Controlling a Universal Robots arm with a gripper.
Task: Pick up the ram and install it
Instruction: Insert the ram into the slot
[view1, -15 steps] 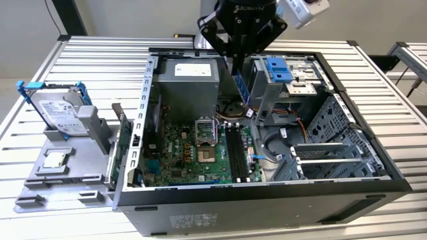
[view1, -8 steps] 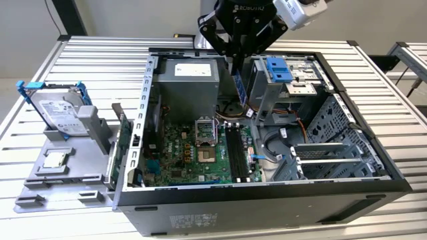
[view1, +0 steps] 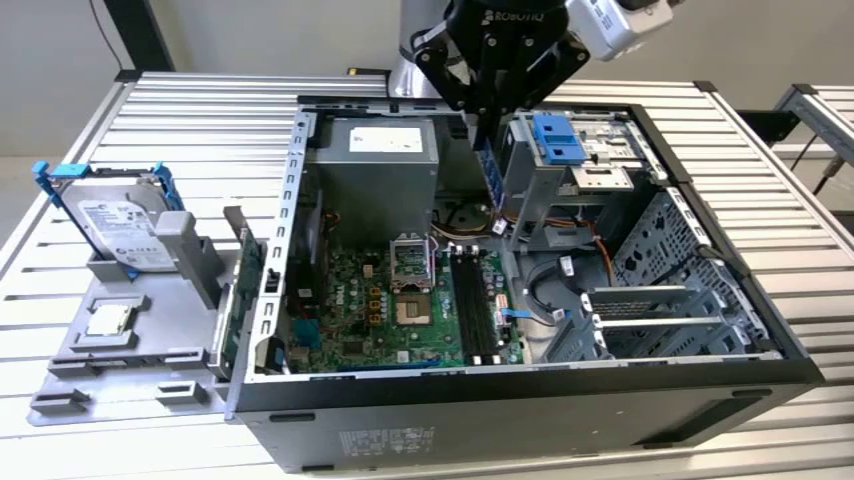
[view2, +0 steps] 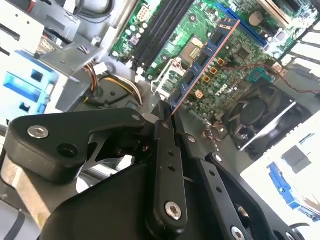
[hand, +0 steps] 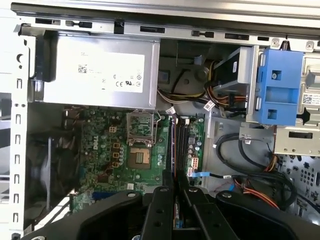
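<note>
The black two-fingered gripper (view1: 491, 120) hangs at the upper centre of the exterior view, over the open black computer case (view1: 534, 410). Its fingers are clamped on one end of the ram (view2: 202, 60) — a long, thin, dark blue-green circuit-board stick with black chips. The ram is held in the air above the green motherboard (view1: 387, 310), clear of the long black memory slots (view1: 470, 300). A silver hard drive with blue brackets (view1: 127, 235) sits outside the case, at the exterior view's left.

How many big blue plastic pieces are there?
2. One blue bracket wraps the hard drive on the exterior view's left; one blue caddy sits inside the computer case. Others may be hidden.
</note>
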